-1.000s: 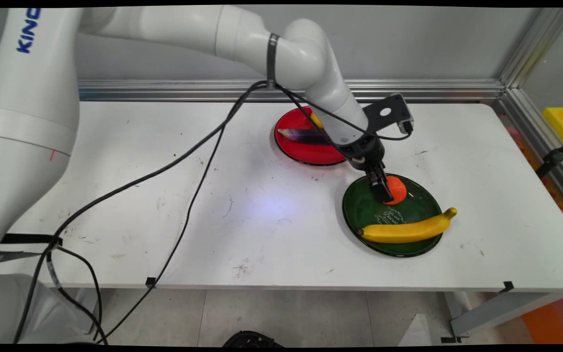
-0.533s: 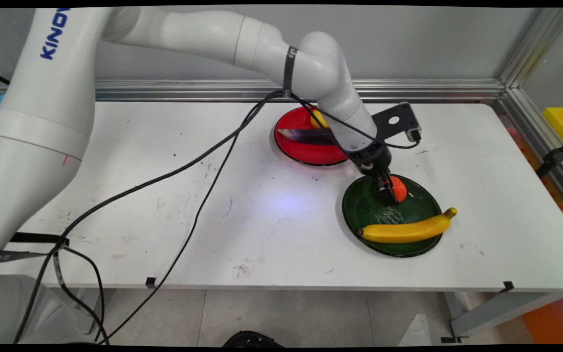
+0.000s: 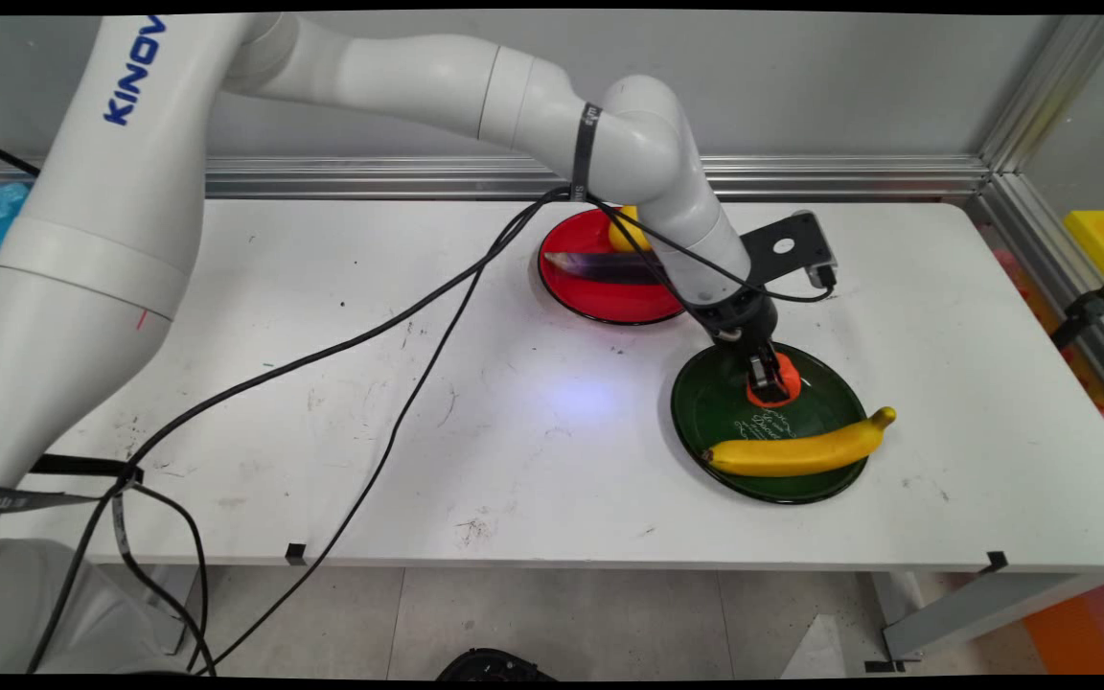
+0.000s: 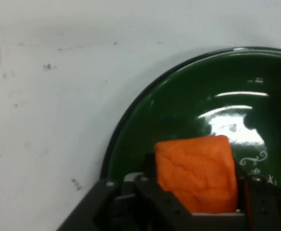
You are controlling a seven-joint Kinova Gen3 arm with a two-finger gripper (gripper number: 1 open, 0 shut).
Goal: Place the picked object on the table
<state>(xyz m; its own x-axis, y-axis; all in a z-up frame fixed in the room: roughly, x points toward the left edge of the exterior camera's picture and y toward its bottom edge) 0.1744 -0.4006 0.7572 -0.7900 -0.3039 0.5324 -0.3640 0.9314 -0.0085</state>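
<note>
Hand view: gripper [image 4: 198,211] clamped on orange block [image 4: 197,171] over green plate [image 4: 188,96]; keep grip square, clear of banana [image 3: 796,448].

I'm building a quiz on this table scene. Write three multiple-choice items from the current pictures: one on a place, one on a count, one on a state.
1. Where does the banana lie?
A. on the red plate
B. across the green plate's near side
C. on the floor

2. How many plates are on the table?
A. one
B. two
C. four

3. How does the gripper stand to the orange block?
A. its fingers sit on either side of the block
B. it hangs high above the table
C. it holds the banana

Key: 1 B, its tip overhangs the green plate; 2 B, the green one and the red plate; 3 A, the hand view shows the block between the fingers, though whether they press it cannot be told.
</note>
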